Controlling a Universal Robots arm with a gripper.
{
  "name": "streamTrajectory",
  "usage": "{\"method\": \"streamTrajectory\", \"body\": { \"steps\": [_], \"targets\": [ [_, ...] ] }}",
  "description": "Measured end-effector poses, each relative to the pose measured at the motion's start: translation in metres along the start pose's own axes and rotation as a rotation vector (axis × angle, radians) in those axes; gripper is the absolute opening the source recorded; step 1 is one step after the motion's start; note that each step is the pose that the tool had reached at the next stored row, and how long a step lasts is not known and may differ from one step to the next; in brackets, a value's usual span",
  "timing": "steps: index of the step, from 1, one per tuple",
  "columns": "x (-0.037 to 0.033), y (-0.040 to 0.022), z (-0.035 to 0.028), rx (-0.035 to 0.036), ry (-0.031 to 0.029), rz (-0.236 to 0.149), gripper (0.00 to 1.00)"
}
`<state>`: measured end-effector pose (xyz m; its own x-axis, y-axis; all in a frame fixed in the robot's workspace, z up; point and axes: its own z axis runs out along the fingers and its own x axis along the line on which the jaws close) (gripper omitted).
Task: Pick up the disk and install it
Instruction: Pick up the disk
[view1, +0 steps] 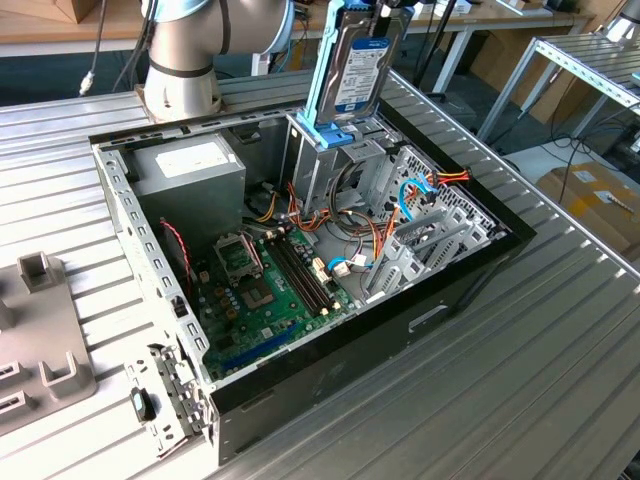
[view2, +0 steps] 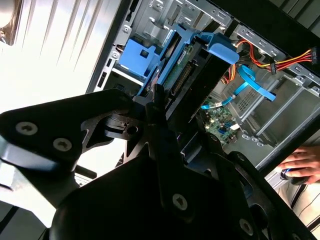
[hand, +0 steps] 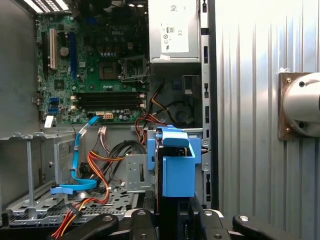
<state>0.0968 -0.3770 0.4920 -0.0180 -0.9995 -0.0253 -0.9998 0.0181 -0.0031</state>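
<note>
The disk (view1: 358, 62), a grey metal drive with a pale label in a light-blue carrier, hangs upright over the open computer case (view1: 470, 275). My gripper (view1: 385, 8) is shut on its upper end. Its lower end sits just above the tall metal cage (view1: 318, 175). In both wrist views the disk is edge-on between my black fingers (view2: 155, 107). Its blue end tab (hand: 177, 167) (view2: 220, 47) points down into the case.
Inside the case lie the motherboard (view1: 260, 290), a grey power supply (view1: 195, 170), and orange and blue cables (view1: 415, 195) beside the cage. A person's hand (view2: 302, 162) rests outside the case. The robot base (view1: 180, 60) stands behind it, with grey fixtures (view1: 40, 350) at the exterior view's left.
</note>
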Motion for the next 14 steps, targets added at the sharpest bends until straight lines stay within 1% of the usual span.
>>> {"method": "streamTrajectory", "body": {
  "steps": [3, 7, 14],
  "targets": [
    [0.0, -0.0016, 0.0, 0.0, 0.0001, 0.0, 0.35],
    [0.0005, -0.0017, 0.0, 0.0, 0.0001, 0.0, 0.35],
    [0.0048, -0.0019, -0.0001, 0.0, 0.0, 0.0, 0.35]
  ]
}}
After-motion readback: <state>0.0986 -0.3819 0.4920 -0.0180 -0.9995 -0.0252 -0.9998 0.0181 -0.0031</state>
